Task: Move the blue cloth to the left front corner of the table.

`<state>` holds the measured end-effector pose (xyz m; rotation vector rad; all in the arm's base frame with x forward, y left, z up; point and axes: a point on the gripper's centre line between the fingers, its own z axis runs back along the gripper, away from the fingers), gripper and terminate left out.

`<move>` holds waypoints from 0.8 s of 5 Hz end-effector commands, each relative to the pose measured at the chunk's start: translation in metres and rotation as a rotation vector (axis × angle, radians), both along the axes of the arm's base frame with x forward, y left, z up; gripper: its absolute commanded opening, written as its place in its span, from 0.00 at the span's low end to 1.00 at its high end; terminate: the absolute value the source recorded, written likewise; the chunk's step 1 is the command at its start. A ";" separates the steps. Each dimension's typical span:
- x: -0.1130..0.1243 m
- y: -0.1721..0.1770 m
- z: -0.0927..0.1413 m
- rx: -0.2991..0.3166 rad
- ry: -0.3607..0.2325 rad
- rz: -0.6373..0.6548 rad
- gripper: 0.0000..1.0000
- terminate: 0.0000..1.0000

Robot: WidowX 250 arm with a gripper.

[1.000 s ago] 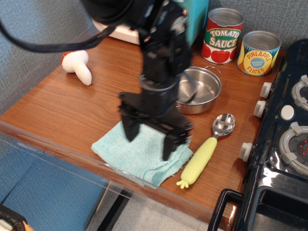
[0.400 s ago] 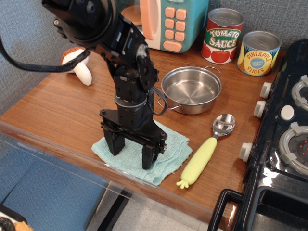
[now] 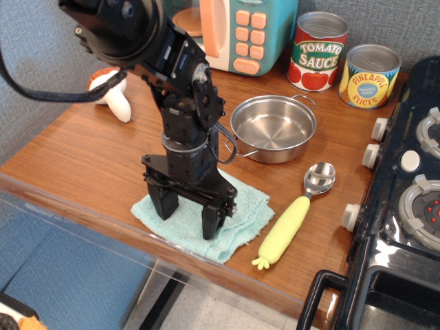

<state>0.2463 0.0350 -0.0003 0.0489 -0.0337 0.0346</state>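
The blue cloth (image 3: 240, 220) lies flat on the brown table (image 3: 89, 158) near the front edge, about at its middle. My black gripper (image 3: 187, 218) points straight down onto the cloth. Its two fingers are spread wide, with both fingertips (image 3: 163, 208) pressed on the cloth, one near the left edge and one near the middle. Nothing is held between them. The arm hides the cloth's middle back part.
A steel pan (image 3: 273, 127) sits behind the cloth. A yellow-handled spoon (image 3: 292, 216) lies to its right. Tomato sauce can (image 3: 317, 51), pineapple can (image 3: 370, 75), toy microwave (image 3: 249, 34) at the back. A white mushroom toy (image 3: 113, 95) is back left. Black toy stove (image 3: 405, 206) at right.
The gripper has come down and to the left onto the cloth, staying open. In the last half second it barely moved. The cloth has not shifted.
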 end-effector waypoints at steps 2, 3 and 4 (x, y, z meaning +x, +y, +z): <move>-0.035 0.099 0.000 0.046 0.027 0.185 1.00 0.00; -0.040 0.123 -0.005 0.040 0.031 0.213 1.00 0.00; -0.038 0.148 -0.002 0.051 0.041 0.221 1.00 0.00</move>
